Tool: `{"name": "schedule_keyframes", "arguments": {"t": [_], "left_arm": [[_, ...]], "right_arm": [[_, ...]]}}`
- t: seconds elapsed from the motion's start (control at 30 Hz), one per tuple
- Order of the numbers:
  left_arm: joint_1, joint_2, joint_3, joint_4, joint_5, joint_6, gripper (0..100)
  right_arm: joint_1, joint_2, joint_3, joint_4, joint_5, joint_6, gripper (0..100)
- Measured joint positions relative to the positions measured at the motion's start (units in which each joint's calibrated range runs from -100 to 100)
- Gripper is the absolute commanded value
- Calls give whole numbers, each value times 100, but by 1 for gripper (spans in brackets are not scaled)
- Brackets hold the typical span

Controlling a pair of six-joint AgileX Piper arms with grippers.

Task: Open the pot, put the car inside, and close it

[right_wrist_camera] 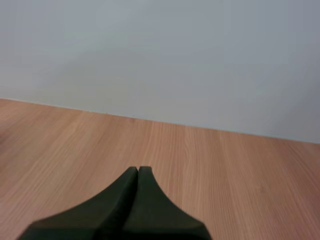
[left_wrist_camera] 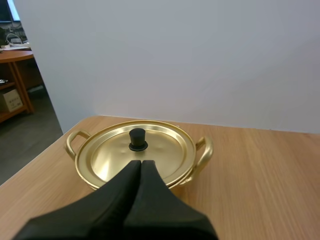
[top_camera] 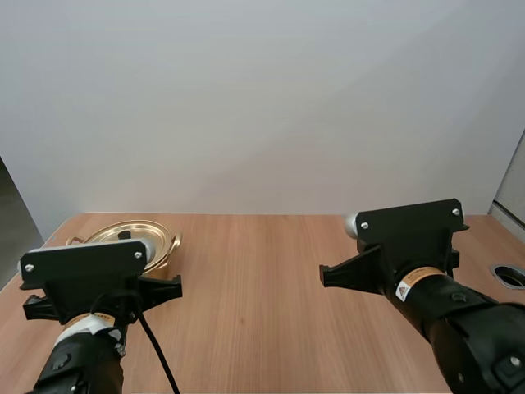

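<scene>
Closed gold pot [top_camera: 157,235] near the far left corner of the worktop [top_camera: 262,279].
In the high view the left arm hides part of the pot. The left wrist view shows more: the lid [left_wrist_camera: 112,157] sits on it, with a black knob [left_wrist_camera: 137,139] and two loop handles. The left gripper [left_wrist_camera: 140,162] is clenched on nothing, just before the pot. The right gripper [right_wrist_camera: 138,169], clenched too, is over the worktop's wood. The writing on the right arm's orange-and-white sticker [top_camera: 408,286] is too small to read.

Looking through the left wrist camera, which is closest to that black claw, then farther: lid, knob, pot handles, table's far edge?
1. lid, just ahead of the left gripper.
2. knob, at the lid's centre.
3. handles, one each side; too close to call.
4. table's far edge, beyond them all.
</scene>
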Motion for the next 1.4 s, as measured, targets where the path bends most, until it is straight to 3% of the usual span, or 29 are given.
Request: {"name": "schedule_keyframes", "arguments": {"t": [0.27,0.37,0.7,0.97,1.4], "left_arm": [[-466,-726,63,14,42,0,0],[-559,-931,63,14,58,0,0],[-569,-1163,58,105,214,-89,0],[-569,-1163,58,-46,1839,-413,0],[-569,-1163,63,-46,2034,-469,0]], "right_arm": [[-247,-1338,181,0,20,0,0],[-247,-1662,181,0,20,0,0],[-247,-1813,1100,96,-264,0,0],[-247,-1813,1176,221,-217,0,0],[-247,-1813,1176,2187,-217,0,0]]}}
